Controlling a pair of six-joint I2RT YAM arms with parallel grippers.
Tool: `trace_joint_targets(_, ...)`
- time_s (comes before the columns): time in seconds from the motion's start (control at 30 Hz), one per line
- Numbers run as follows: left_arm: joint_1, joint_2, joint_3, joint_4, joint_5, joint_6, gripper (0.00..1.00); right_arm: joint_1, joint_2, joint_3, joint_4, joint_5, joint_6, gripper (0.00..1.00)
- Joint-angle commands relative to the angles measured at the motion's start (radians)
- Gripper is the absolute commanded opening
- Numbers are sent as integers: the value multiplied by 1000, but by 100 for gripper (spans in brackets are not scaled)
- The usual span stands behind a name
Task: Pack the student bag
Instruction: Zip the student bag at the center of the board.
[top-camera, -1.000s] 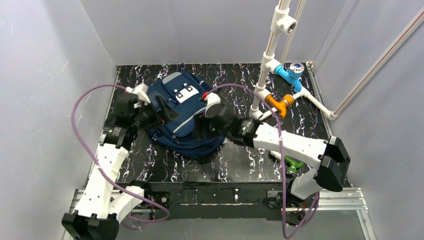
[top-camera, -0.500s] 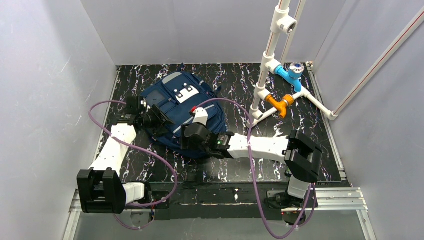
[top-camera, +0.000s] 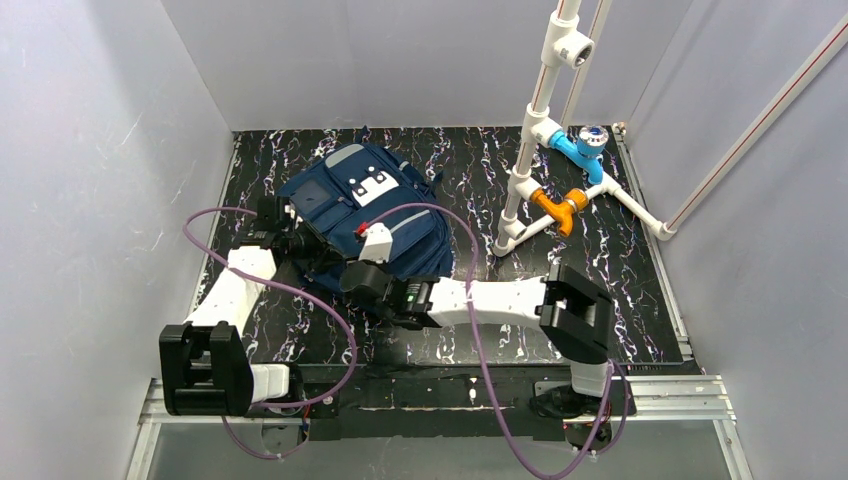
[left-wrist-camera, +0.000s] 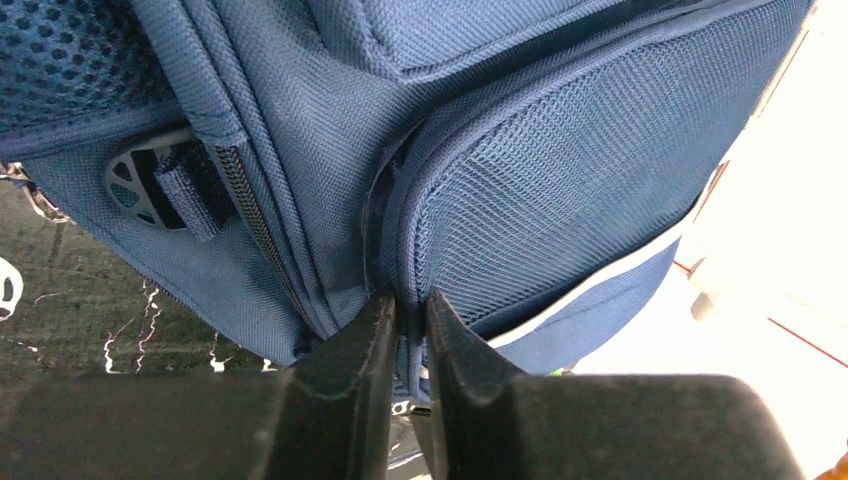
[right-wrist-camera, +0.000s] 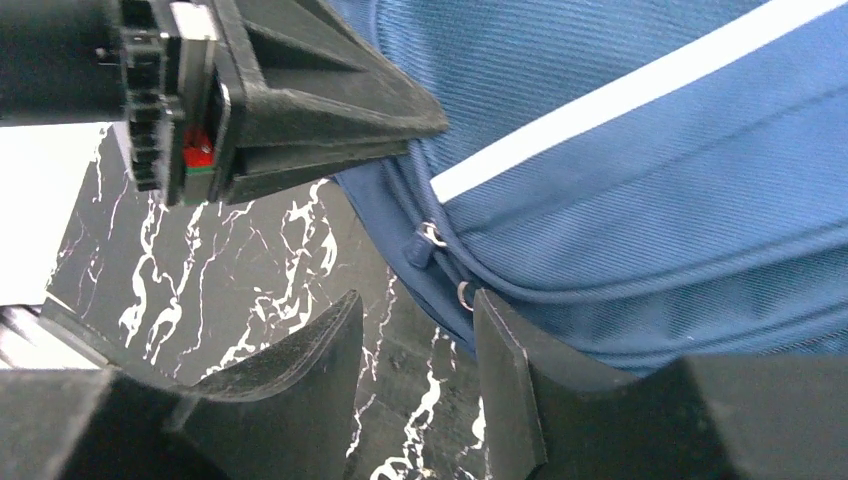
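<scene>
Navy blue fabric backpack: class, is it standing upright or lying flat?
Lying flat: the top view shows the navy blue fabric backpack front-up on the black marbled table, with its white-grey patch facing the camera.

Left fingers closed on student bag; right arm swung leftward.

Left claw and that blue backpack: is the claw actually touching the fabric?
Touching. The left wrist view shows the left claw pinched almost closed on a seam of the backpack, with the fabric running down between its jaws and no gap.
</scene>
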Motion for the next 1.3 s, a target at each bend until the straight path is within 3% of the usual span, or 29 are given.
trace_joint_targets(0.0,6,-7,-9,53,42,6,7,18,57,106,-9,116,0,52)
trace_joint_targets(0.1,12,1,-4,56,88,12,0,31,98,154,-29,160,-3,52)
trace_joint_targets(0.4,70,-12,43,-44,88,50,0,44,184,236,-137,293,91,52)
trace_joint_targets(0.57,87,91,127,-169,183,93,0,45,229,289,-153,348,82,51)
trace_joint_targets(0.77,128,123,97,-133,335,70,0,44,304,394,-200,399,47,51)
trace_joint_targets(0.93,133,104,94,-134,309,53,0,44,360,481,-376,487,115,37)
trace_joint_targets(1.2,141,85,70,-127,216,46,0,42,338,469,-462,521,102,2)
trace_joint_targets(1.27,147,80,70,-132,172,52,0,42,289,441,-476,479,57,1)
